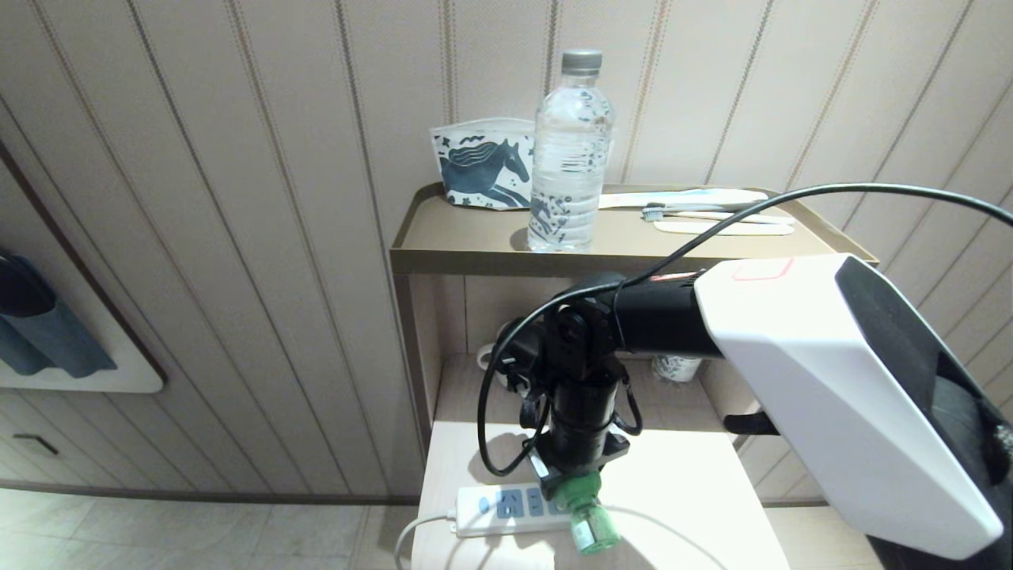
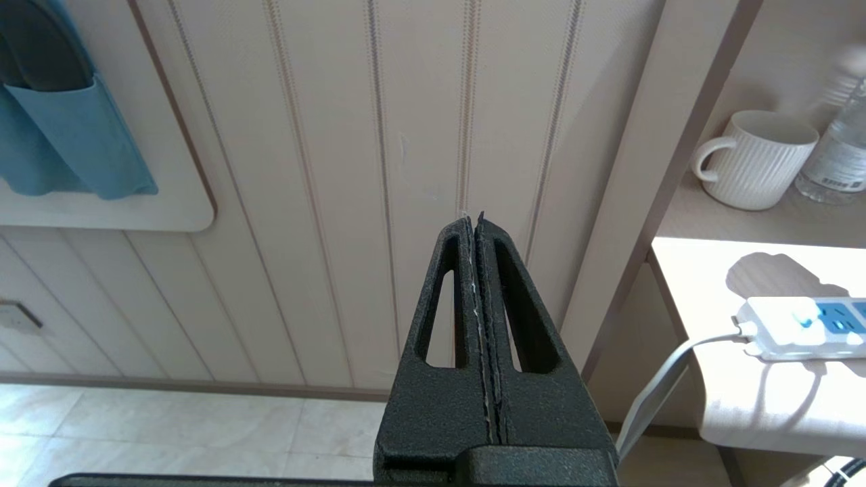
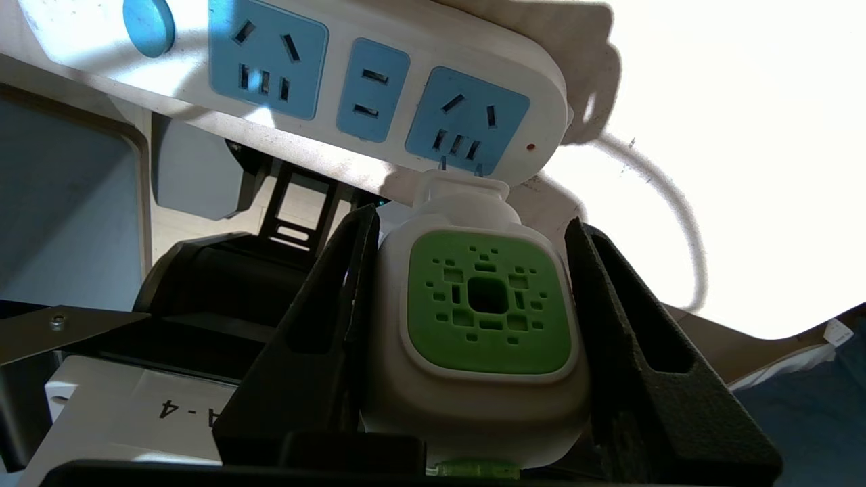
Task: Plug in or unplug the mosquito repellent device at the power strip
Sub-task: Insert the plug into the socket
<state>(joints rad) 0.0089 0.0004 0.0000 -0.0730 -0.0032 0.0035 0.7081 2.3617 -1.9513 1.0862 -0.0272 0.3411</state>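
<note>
The mosquito repellent device (image 3: 484,304), white with a green vented face, sits between the fingers of my right gripper (image 3: 471,216), which is shut on its two sides. Its plug end points at the end socket panel of the white power strip (image 3: 467,125). Two metal prongs show at that panel's lower slots, so the plug is not fully seated. From the head, the device (image 1: 587,518) with its green bottle tilts over the end of the power strip (image 1: 506,503) on the low table, under the right gripper (image 1: 571,484). My left gripper (image 2: 473,220) is shut and empty, beside the table facing the wall.
A water bottle (image 1: 570,150), a horse-print pouch (image 1: 483,174) and toothbrushes (image 1: 712,212) stand on the upper shelf (image 1: 475,261). A white mug (image 2: 758,159) and another bottle (image 2: 839,149) are at the back of the lower table. The strip's cord (image 2: 659,382) hangs over the table edge.
</note>
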